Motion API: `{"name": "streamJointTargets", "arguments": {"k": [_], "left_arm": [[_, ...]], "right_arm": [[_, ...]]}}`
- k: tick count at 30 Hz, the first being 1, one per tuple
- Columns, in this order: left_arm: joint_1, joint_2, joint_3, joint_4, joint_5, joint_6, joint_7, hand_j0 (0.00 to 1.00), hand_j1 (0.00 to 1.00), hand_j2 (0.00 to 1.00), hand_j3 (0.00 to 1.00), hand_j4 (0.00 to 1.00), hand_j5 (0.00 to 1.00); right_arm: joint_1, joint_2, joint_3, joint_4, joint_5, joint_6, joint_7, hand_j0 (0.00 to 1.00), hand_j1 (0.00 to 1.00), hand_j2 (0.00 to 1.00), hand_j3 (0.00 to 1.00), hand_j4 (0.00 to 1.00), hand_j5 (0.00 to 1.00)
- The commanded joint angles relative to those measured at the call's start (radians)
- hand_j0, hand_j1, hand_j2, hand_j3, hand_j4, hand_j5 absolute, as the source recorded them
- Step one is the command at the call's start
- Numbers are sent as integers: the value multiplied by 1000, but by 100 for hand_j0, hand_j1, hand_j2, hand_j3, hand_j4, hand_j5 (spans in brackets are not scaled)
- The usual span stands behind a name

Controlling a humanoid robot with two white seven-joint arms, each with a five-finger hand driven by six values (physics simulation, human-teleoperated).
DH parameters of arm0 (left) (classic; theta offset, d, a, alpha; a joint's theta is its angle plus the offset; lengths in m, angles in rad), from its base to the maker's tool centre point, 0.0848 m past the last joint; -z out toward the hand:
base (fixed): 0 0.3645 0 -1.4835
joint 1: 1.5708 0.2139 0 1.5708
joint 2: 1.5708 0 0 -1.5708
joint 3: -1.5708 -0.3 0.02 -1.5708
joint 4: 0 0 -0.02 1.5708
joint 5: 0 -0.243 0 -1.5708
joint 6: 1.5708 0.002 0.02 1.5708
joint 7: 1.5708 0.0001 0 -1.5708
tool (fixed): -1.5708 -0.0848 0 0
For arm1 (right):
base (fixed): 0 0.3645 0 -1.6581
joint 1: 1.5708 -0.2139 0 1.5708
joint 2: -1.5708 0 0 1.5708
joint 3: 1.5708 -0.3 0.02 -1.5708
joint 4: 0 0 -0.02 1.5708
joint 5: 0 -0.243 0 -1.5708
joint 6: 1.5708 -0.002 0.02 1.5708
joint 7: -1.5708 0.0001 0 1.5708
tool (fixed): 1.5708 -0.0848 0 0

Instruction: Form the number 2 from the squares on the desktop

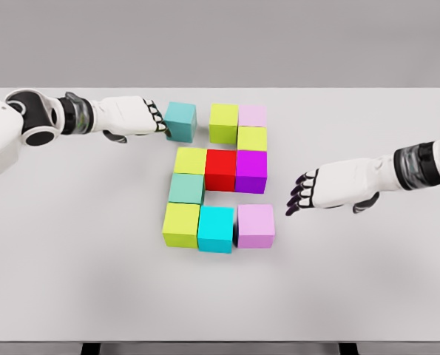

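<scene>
Coloured cubes lie on the white table (72,244). A teal cube (181,120) stands at the top left, a small gap apart from a lime cube (223,122) and a pale pink cube (253,115). Below come a lime cube (252,138), then a row of yellow (191,160), red (221,169) and purple (251,171) cubes. A sea-green cube (186,188) sits under the yellow one. The bottom row is lime (181,224), cyan (216,228) and pink (256,225). My left hand (154,118) touches the teal cube's left face with its fingers extended. My right hand (302,194) hovers open, right of the pink cube.
The table's front edge (220,342) runs along the bottom of the view. Bare tabletop lies to the left and right of the cubes and in front of them.
</scene>
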Motion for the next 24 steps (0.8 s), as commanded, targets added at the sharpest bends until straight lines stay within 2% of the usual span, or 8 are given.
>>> {"name": "streamJointTargets", "arguments": {"k": [1, 10, 22, 24], "left_arm": [[0, 0, -1, 0, 3, 1, 0, 87, 87, 87, 87, 87, 87], [-5, -10, -2, 0, 0, 1, 0, 87, 87, 87, 87, 87, 87], [-3, -32, -2, 2, -6, 1, 0, 87, 87, 87, 87, 87, 87], [-3, -30, -1, 3, -6, 1, 0, 90, 90, 90, 90, 90, 90]], "right_arm": [[-3, 16, -1, 18, -7, 2, 0, 100, 100, 100, 100, 100, 100], [-8, 47, -7, 69, -11, 2, 0, 100, 100, 100, 100, 100, 100], [-1, 87, -7, 70, -10, 2, 0, 100, 100, 100, 100, 100, 100], [0, 87, -7, 67, -10, 2, 0, 100, 100, 100, 100, 100, 100]]}}
